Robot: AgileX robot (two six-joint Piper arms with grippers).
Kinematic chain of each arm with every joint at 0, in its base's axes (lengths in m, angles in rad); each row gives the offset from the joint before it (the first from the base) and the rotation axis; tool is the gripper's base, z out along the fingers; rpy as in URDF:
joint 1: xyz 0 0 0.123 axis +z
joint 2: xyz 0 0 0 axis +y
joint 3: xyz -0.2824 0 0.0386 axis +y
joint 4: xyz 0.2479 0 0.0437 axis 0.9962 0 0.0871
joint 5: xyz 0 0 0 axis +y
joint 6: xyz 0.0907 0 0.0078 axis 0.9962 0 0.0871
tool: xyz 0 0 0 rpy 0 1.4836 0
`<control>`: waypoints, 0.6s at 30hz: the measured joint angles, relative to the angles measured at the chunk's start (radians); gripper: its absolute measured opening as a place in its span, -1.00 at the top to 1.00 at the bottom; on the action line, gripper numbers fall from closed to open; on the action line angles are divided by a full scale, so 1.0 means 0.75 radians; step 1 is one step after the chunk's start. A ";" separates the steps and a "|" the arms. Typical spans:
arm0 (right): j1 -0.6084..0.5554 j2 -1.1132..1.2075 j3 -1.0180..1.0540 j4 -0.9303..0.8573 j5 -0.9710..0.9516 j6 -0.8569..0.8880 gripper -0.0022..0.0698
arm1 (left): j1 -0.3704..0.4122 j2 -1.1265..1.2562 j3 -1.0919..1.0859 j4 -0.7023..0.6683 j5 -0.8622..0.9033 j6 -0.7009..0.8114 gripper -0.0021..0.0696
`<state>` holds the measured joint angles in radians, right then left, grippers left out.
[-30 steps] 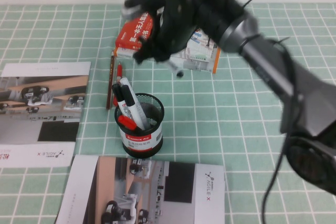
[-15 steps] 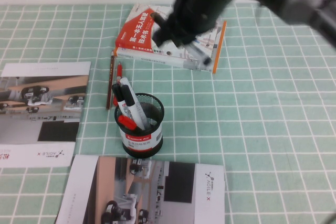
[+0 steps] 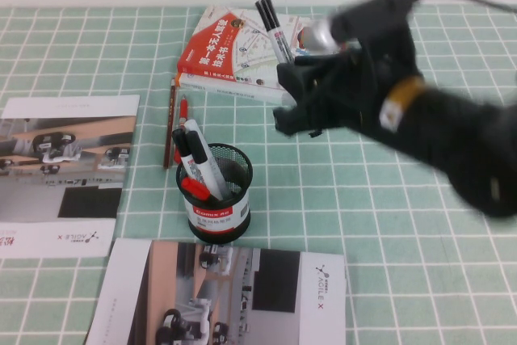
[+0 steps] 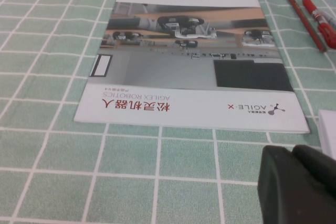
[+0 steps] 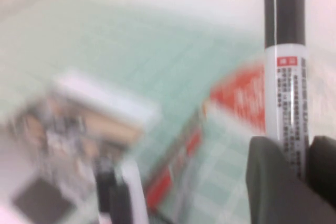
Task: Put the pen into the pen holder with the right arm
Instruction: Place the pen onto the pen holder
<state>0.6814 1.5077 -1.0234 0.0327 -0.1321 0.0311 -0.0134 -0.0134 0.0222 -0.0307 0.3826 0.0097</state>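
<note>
white-barrelled with a black cap and small dark print, the pen (image 3: 272, 28) stands nearly upright, cap uppermost, clamped between the fingers of the right gripper (image 3: 292, 78) above the red-and-white book (image 3: 218, 54) near the table's far edge. the pen holder (image 3: 216, 191), black wire mesh with a red-banded label, sits mid-table with other markers inside. the left gripper (image 4: 302, 184) hangs over bare table, short of a brochure (image 4: 191, 61); i cannot tell its jaws.

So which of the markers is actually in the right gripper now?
The black-capped white marker sticking up from the right gripper above the book. The other markers stand in the mesh pen holder. Left gripper is parked short of the brochure.
</note>
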 joint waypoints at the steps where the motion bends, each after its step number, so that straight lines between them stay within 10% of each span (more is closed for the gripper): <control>1: 0.009 -0.006 0.064 0.000 -0.167 0.000 0.63 | 0.000 0.000 0.000 0.000 0.000 0.000 0.95; 8: 0.079 0.005 0.374 -0.100 -0.949 0.003 0.63 | 0.000 0.000 0.000 0.000 0.000 0.000 0.95; 18: 0.152 0.286 0.382 -0.253 -1.320 0.073 0.63 | 0.000 0.000 0.000 0.000 0.000 0.000 0.95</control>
<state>0.7953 1.7222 -0.7367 -0.1573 -1.1218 0.0862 -0.0134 -0.0134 0.0222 -0.0307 0.3826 0.0097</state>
